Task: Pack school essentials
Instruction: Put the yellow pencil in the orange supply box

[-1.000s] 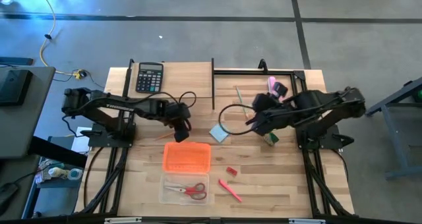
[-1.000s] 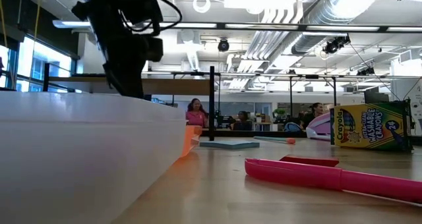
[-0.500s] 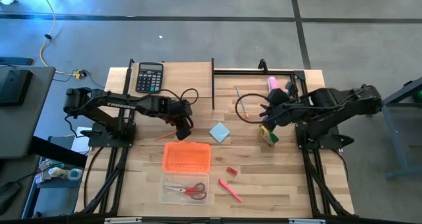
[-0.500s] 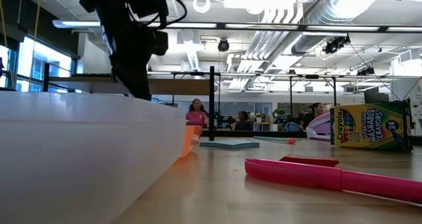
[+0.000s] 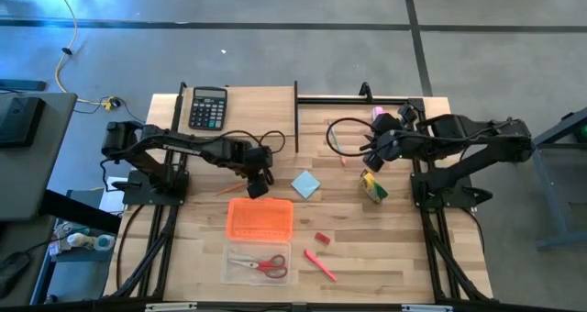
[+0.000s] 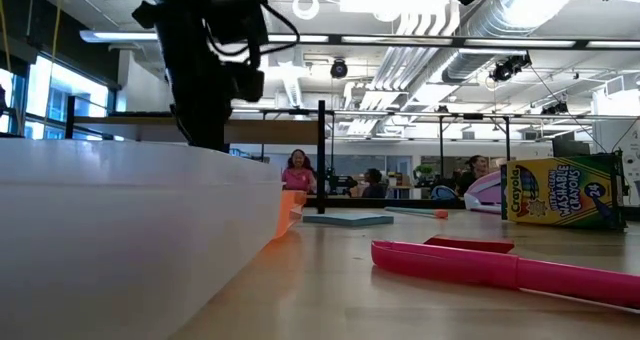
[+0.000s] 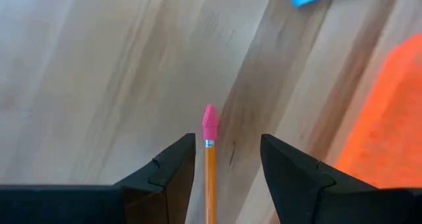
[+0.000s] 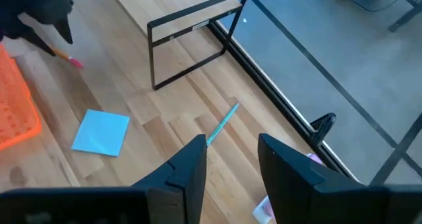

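Nearest the front edge of the desk (image 5: 385, 257) lies a clear tray (image 5: 257, 263) with the red-handled scissors (image 5: 266, 265) inside it; to its right on the bare wood lie the red pen (image 5: 320, 264) and, a little farther back, the tiny red eraser (image 5: 321, 239); just behind the clear tray sits an orange tray (image 5: 260, 218). Beyond the orange tray the left claw (image 5: 259, 185) hangs low over the desk, its fingers spread apart and straddling an orange pencil (image 7: 210, 184) with a pink eraser tip, the fingers not touching it; the pencil lies flat on the wood beside the orange tray's back left corner. To the right of that, the light-blue square notepad (image 5: 306, 184) rests on the desk, and farther right the small yellow-green box (image 5: 372, 186) stands near the right arm's base. Behind these the right claw (image 5: 370, 153) hovers above the desk, fingers parted and holding nothing; a thin teal pencil (image 8: 221, 123) lies on the wood ahead of it, near a black metal frame (image 8: 191, 36). At the back left corner sits a black calculator (image 5: 208, 107); at the back right, a pink object (image 5: 377, 116) is partly hidden by the right arm.
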